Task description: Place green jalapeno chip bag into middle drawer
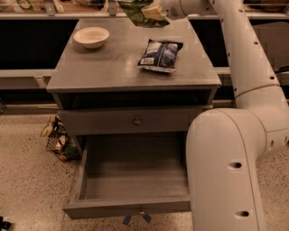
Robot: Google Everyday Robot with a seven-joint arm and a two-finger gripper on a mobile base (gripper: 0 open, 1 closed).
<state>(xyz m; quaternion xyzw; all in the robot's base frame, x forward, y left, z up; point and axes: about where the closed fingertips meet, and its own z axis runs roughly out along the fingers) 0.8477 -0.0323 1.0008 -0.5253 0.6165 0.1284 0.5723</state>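
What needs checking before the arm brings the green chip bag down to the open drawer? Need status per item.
1. Green jalapeno chip bag in the gripper, held up over the back edge of the table: ok.
2. Firmness of the grip: cannot tell.
3. Middle drawer pulled open: ok.
4. Drawer interior free of objects: ok where visible; its right part is hidden behind the arm's elbow.
5. Path down past the blue-and-white chip bag, which lies between gripper and drawer: cannot tell.
6. Bowl far left, out of the way: ok.
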